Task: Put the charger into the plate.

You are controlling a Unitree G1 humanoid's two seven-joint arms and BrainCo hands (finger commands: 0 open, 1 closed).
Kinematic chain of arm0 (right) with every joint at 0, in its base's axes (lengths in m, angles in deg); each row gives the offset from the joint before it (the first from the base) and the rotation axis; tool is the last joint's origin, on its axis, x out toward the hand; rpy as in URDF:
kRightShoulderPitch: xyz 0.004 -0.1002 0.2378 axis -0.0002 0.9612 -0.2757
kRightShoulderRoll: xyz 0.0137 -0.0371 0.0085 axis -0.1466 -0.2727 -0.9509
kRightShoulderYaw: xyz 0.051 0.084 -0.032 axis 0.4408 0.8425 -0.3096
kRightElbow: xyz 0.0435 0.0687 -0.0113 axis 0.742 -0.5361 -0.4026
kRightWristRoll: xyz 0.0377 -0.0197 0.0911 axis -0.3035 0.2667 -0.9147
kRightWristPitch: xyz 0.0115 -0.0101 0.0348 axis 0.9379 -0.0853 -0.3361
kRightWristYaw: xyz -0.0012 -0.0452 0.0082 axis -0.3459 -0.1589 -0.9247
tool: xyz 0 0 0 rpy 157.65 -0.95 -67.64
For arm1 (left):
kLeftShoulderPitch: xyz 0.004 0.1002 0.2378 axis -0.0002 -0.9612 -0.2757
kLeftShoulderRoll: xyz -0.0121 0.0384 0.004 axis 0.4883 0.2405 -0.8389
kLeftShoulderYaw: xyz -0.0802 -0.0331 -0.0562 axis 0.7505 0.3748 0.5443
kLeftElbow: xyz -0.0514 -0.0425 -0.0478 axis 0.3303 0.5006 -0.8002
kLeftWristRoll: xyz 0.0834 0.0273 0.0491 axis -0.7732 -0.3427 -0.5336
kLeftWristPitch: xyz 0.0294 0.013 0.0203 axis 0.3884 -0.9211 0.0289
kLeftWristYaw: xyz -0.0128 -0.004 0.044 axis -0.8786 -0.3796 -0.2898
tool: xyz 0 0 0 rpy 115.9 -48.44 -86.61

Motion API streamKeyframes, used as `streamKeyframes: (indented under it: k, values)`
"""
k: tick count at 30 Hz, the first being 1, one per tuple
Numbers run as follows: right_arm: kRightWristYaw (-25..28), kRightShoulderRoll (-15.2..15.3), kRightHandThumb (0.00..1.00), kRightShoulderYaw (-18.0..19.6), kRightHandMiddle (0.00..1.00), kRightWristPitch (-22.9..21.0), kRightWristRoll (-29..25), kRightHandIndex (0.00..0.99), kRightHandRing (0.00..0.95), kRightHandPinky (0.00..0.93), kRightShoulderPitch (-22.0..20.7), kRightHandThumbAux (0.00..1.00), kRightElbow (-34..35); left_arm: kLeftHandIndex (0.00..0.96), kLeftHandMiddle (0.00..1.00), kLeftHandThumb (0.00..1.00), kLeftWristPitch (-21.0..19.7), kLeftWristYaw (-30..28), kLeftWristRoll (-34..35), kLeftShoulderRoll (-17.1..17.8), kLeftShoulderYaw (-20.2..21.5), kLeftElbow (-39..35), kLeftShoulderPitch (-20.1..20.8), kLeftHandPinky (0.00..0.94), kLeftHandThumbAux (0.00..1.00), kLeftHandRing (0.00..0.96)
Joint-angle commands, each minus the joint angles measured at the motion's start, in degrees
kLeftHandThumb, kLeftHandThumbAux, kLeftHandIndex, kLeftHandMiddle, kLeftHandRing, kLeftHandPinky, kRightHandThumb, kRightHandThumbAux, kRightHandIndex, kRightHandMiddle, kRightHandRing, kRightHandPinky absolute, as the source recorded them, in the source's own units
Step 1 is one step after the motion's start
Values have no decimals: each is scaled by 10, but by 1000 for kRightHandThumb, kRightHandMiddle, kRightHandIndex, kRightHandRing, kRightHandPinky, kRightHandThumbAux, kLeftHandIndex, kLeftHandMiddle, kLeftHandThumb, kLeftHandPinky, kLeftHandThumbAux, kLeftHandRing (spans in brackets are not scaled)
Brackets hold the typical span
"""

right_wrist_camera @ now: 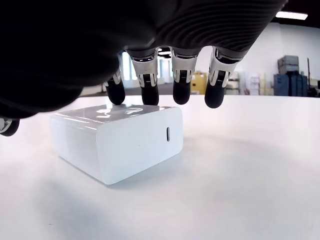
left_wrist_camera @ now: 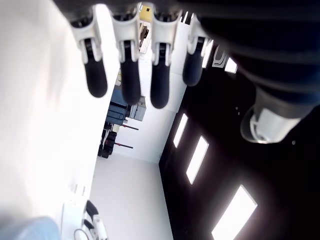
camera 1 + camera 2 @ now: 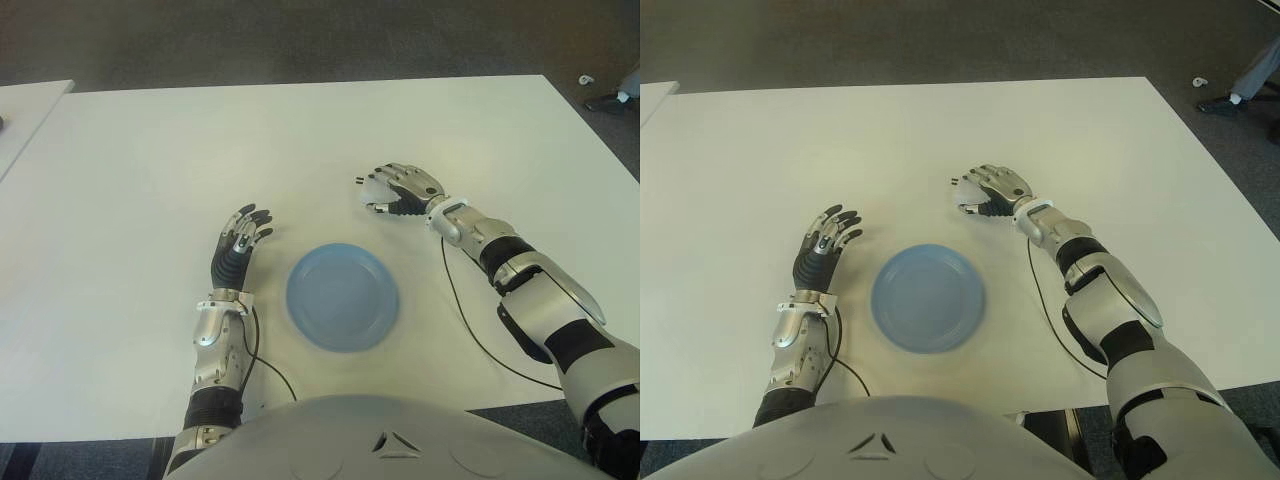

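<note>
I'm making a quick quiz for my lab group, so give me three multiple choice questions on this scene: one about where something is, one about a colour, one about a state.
1. Where is the charger?
A. In the plate
B. On the table under the right robot hand
C. In the left robot hand

2. What colour is the plate?
A. Blue
B. Red
C. White

3. What state is the left robot hand in?
A. Shut on the charger
B. Shut on the plate
C. Open, holding nothing

Answers:
1. B: the right wrist view shows it on the table below the right robot hand, whose fingertips hover above it.
2. A: it is plainly blue.
3. C: its fingers are spread beside the plate.
</note>
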Motion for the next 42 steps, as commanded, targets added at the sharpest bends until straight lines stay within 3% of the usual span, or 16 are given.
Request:
streamKeyframes:
  k: [1,22,42]
  values:
    - [11,-8,372,-2,0,-13,4,0,0,0,-5,133,-6,233,294,0,-13,-6,-2,-3,-2,21,-18,288,516,279]
    - [12,-32,382,14,0,-48,-13,0,0,0,-29,134,-47,268,320,0,13,-4,-10,-7,-8,21,-26,293,518,295]
    - [35,-32,349,51,0,-25,-46,0,0,0,-40,162,-43,256,316,0,7,-5,-2,-5,-8,23,-26,286,522,291]
